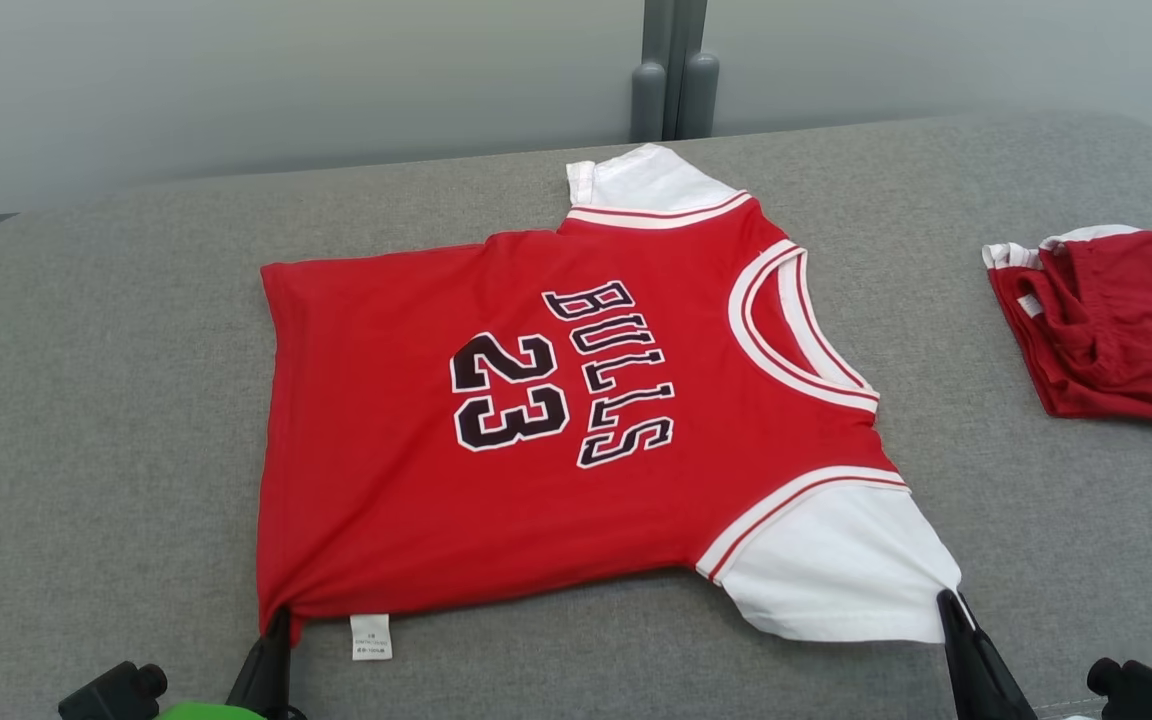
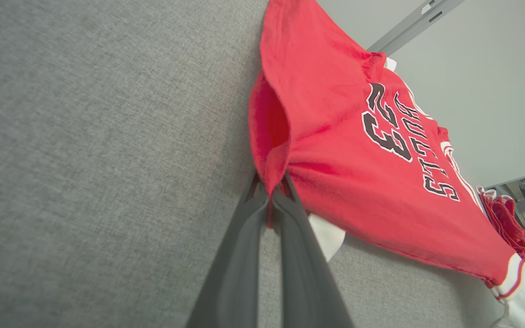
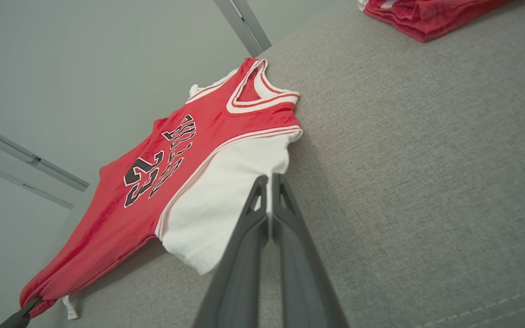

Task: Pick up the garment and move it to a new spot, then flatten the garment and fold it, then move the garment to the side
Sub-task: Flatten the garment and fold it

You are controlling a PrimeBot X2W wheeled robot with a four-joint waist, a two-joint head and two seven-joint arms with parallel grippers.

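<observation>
- Left gripper [image 1: 274,628] has its two dark fingers pressed together on the near corner of the red jersey's [image 1: 536,450] hem, and the left wrist view shows red cloth bunched between the fingertips [image 2: 271,193].
- Right gripper [image 1: 948,602] is likewise closed, pinching the outer edge of the near white sleeve; in the right wrist view its tips [image 3: 269,180] sit on the white cloth.
- Between the two grips, the jersey's near edge is drawn taut, and the sleeve is pulled to a point at the right fingertip.
- Spread front side up, the jersey [image 2: 344,150] lies in the middle of a grey fabric cushion [image 1: 86,420], neck opening toward the robot's right and hem toward its left.
- Black lettering "BULLS" and "23" reads sideways across the chest.
- Its far white sleeve lies flat near the cushion's back edge.
- Just beside the left gripper, a small white label [image 1: 371,637] sticks out from the jersey's near side edge onto the cushion.
- Well apart from the jersey, a second garment [image 1: 1116,320], red with white trim, lies crumpled toward the cushion's right end.
- Behind the cushion stands a pale wall [image 1: 286,80] with a grey post [image 1: 671,70].
- At the lower left corner of the right wrist view, the left gripper [image 3: 21,316] shows at the jersey's [image 3: 176,159] hem.
</observation>
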